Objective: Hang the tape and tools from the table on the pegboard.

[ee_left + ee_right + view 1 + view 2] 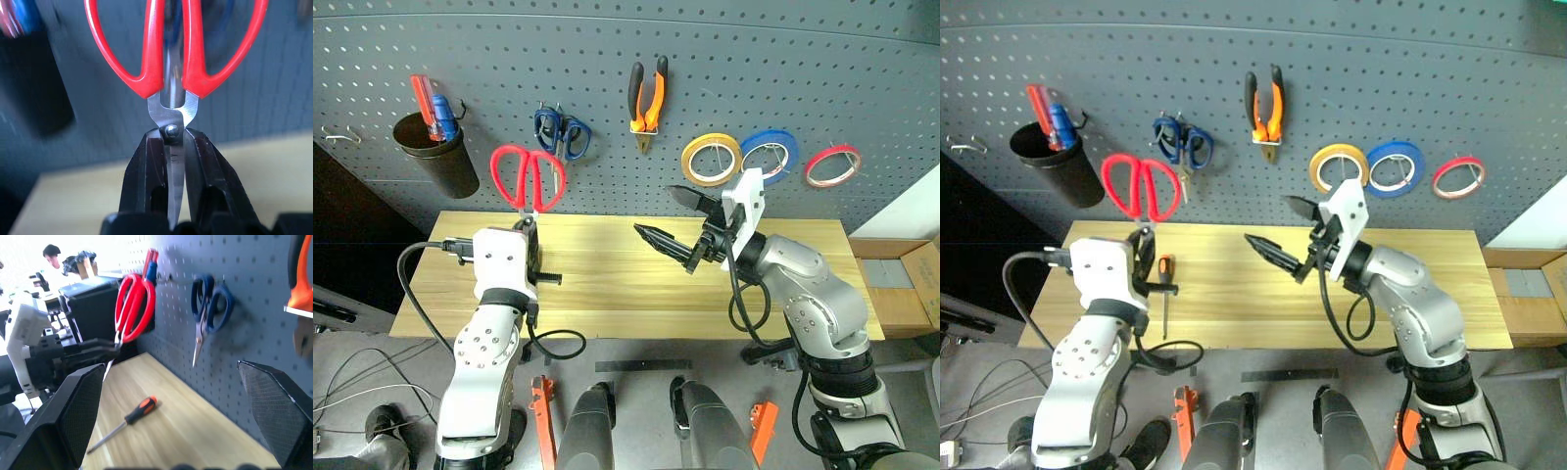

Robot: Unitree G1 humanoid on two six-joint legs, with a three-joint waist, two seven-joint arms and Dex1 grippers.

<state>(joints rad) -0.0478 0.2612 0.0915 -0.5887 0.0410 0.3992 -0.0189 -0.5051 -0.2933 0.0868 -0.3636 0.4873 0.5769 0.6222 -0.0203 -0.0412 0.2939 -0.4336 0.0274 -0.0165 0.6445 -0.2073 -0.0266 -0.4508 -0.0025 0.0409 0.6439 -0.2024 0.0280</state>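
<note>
Left gripper (175,147) pinches the red-handled scissors (528,176) at the pivot, handles up before the pegboard (607,59) at the left, while the right gripper (680,227) hangs spread wide over the table (607,274), the small screwdriver (1165,284) lying near-left.

Dark grey pegboard (862,88) dotted with regular holes, light yellowish wood-grain surface (607,294), red-handled scissors (528,176), blue-handled scissors (562,133), orange-and-black pliers (646,98), orange-and-black screwdriver (1165,294), yellow roll (711,159), blue roll (769,153), red tape (832,165), black cup (438,157).
</note>
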